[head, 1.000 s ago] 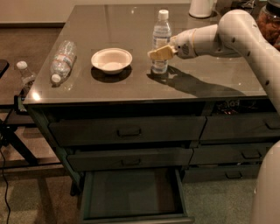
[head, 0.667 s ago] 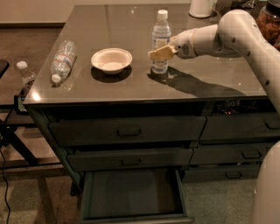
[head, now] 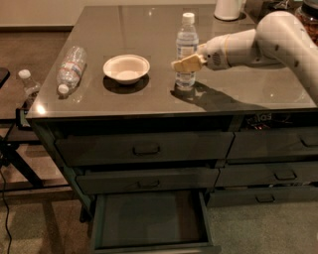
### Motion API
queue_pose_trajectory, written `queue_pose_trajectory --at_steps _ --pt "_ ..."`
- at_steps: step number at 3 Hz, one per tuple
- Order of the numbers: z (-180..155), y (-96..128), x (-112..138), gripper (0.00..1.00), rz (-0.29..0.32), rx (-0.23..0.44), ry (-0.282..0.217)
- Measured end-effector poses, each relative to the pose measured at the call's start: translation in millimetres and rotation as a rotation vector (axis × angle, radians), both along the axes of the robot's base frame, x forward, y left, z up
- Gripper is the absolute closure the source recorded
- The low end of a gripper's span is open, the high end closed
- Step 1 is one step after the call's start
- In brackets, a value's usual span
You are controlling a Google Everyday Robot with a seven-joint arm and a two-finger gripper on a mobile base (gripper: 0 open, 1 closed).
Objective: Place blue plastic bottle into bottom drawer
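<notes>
Grey-green metal marked the bottom drawer (head: 149,223), pulled out nearest and holding nothing. Farther back, the blue plastic bottle (head: 186,42) stood upright on the tabletop (head: 149,30), with the gripper (head: 183,63) at its label from the right. Both had shifted slightly from a second before, and whether the gripper clasped the bottle I could not tell. The lift, I judged, had not begun. On the glossy dark surface a white bowl (head: 126,67) sat left of the bottle, and a ridged bottle (head: 72,67) lay near the left edge. A white vessel (head: 228,7) stood at the far edge, and brown carpet (head: 30,49) spread to the left.
</notes>
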State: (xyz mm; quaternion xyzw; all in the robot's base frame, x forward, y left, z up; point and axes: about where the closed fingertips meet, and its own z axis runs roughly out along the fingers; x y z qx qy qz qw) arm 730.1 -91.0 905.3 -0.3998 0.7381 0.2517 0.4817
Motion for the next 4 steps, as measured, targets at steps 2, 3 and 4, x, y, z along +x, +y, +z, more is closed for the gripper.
queue_pose_trajectory --at_steps 2,3,4 --pt "14.8 -21.0 -73.8 1.00 -0.054 -0.018 0.043" --pt "14.8 -21.0 -73.8 1.00 -0.054 -0.019 0.043" --pt "14.7 -22.5 -91.3 1.00 -0.060 -0.041 0.075"
